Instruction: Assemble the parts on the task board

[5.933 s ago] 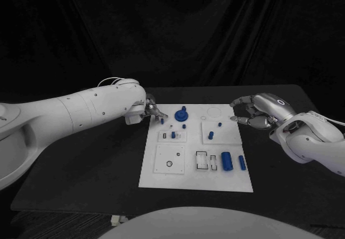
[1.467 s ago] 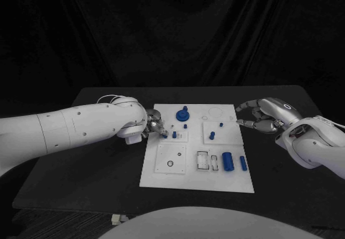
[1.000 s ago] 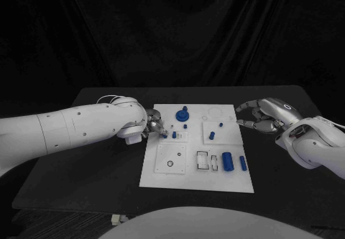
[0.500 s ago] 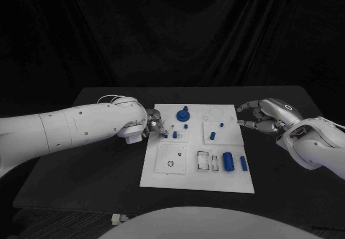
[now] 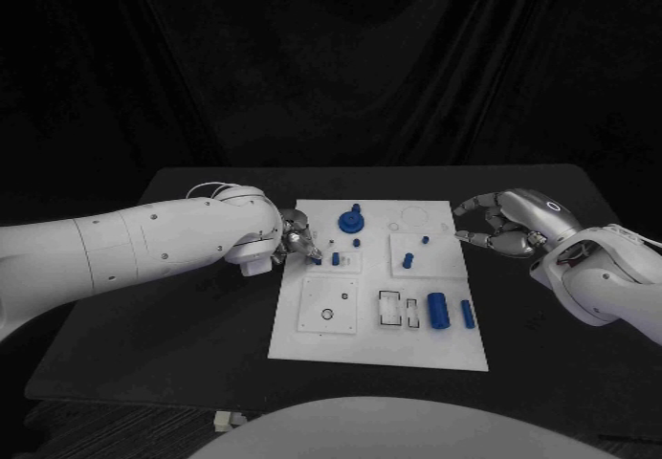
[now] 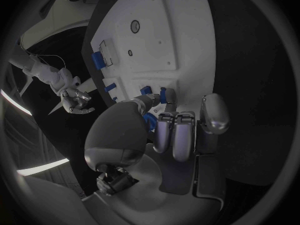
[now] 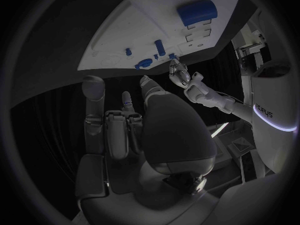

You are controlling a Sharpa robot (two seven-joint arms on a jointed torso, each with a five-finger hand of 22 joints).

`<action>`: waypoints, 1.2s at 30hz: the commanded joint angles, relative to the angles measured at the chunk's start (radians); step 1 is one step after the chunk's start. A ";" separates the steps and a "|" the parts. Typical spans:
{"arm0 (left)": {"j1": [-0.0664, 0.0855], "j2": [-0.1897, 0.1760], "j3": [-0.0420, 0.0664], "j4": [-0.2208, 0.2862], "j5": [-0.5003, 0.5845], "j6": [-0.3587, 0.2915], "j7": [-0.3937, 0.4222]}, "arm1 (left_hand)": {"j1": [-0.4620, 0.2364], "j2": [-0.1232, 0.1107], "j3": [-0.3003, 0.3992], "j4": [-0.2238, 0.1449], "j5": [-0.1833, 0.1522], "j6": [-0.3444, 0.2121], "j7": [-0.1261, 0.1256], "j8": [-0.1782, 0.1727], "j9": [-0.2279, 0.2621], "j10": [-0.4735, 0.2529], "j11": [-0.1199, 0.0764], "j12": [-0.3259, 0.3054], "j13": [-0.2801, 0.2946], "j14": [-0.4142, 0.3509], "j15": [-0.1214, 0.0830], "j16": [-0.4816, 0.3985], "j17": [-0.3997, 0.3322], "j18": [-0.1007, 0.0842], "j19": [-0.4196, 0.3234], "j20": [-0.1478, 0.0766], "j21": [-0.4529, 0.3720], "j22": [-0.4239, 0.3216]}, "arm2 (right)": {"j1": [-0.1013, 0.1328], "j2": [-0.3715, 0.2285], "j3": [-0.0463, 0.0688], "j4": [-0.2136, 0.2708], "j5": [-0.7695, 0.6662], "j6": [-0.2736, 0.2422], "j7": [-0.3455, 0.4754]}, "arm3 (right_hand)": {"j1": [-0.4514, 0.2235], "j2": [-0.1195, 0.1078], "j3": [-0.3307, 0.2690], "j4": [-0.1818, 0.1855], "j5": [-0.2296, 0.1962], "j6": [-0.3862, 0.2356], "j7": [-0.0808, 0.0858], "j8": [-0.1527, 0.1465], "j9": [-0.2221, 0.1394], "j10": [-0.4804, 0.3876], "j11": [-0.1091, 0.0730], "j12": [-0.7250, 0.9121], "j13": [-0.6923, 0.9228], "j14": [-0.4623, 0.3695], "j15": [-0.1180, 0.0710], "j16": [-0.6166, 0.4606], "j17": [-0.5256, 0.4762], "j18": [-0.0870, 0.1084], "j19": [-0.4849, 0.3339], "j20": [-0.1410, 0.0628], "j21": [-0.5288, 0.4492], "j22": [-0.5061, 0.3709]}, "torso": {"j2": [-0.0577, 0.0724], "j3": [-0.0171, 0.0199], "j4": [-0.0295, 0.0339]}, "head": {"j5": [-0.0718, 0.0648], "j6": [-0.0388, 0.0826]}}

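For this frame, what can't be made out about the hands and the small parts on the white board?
- Head view: whether the left hand holds the small blue peg is hidden by its own fingers.
- Left wrist view: its fingers reach that peg; any grip is too small to tell.
- Right hand: fingers curled; anything inside is hidden.

A black table (image 5: 165,316) carries the white task board (image 5: 311,344).

No lettering can be read for certain on anything in these views.
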 commanded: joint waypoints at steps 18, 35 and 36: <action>-0.006 0.009 -0.001 0.005 0.000 0.036 0.017 | -0.150 0.015 -0.185 0.125 -0.316 0.062 -0.018 -0.038 -0.050 0.075 0.000 -0.005 0.227 0.099 0.002 -0.001 0.256 -0.002 0.004 0.000 -0.021 0.010 | -0.003 -0.002 0.001 0.005 -0.002 0.004 -0.021 | 0.021 0.010 0.013 -0.024 0.053 0.012 -0.001 0.001 -0.018 0.106 0.008 0.003 0.261 0.089 0.006 -0.007 0.200 -0.011 0.003 0.006 -0.006 0.005 | -0.001 0.0004 -0.0002 | -0.003 0.000; -0.007 0.007 -0.001 -0.014 0.000 0.019 0.006 | -0.277 0.089 -0.353 0.188 -0.381 0.042 -0.021 0.021 0.039 0.074 -0.002 -0.006 0.226 0.098 0.001 -0.002 0.254 -0.001 0.008 -0.002 -0.032 0.021 | -0.006 0.000 0.001 0.001 -0.002 0.007 -0.023 | 0.029 0.013 0.024 -0.034 0.090 0.016 0.000 -0.001 -0.030 0.106 0.008 0.003 0.261 0.089 0.007 -0.007 0.199 -0.011 0.004 0.006 -0.011 0.007 | -0.001 0.0003 -0.0008 | -0.003 0.000; -0.007 0.007 -0.001 -0.014 0.000 0.016 0.007 | -0.281 0.092 -0.358 0.188 -0.381 0.040 -0.020 0.022 0.041 0.073 -0.002 -0.006 0.226 0.098 0.001 -0.002 0.254 -0.001 0.008 -0.002 -0.032 0.022 | -0.006 0.000 0.001 0.001 -0.002 0.007 -0.023 | 0.029 0.013 0.025 -0.034 0.093 0.016 0.000 -0.002 -0.031 0.106 0.009 0.003 0.261 0.089 0.007 -0.007 0.200 -0.011 0.004 0.006 -0.010 0.008 | -0.001 0.0004 -0.0007 | -0.003 0.000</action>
